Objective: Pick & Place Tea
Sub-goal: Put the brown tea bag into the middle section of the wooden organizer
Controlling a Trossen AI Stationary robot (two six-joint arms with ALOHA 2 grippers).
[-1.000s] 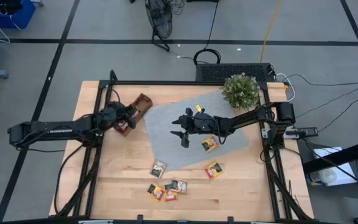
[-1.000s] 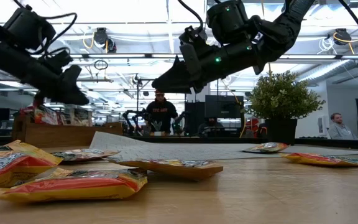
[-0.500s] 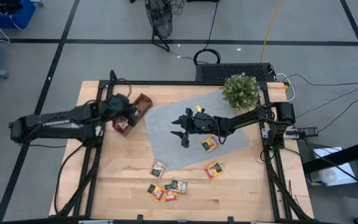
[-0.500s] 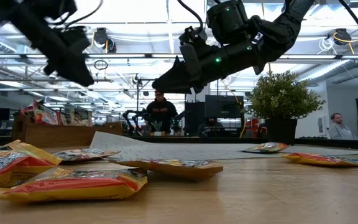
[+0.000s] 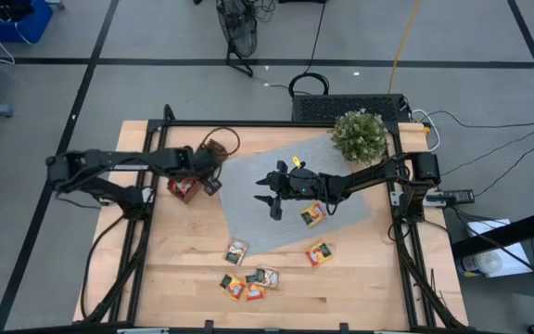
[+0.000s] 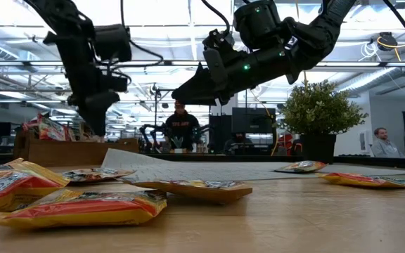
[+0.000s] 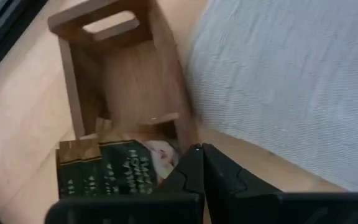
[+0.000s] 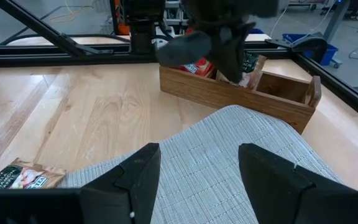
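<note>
Tea sachets lie loose: one on the grey mat (image 5: 313, 215), one on the bare wood (image 5: 319, 252), one nearer the front (image 5: 236, 250) and a small cluster (image 5: 248, 283) by the near edge. More sachets (image 7: 110, 177) stand in the near compartment of the wooden tray (image 5: 216, 148). My left gripper (image 7: 201, 163) is shut and empty. It points steeply down just above the tray's edge next to the mat (image 7: 291, 81). My right gripper (image 5: 272, 197) hovers open over the mat's middle, facing the tray (image 8: 241, 87).
A potted plant (image 5: 359, 135) stands at the table's far right corner. A black frame rail (image 5: 276, 123) runs along the far edge. Bare wood shows between the mat and the near sachets. A person (image 6: 180, 130) stands in the room beyond the table.
My left arm has folded up over the tray. Its gripper has sunk a little, moved toward the mat and tipped from a shallow slant to point steeply down. My right arm has kept still.
</note>
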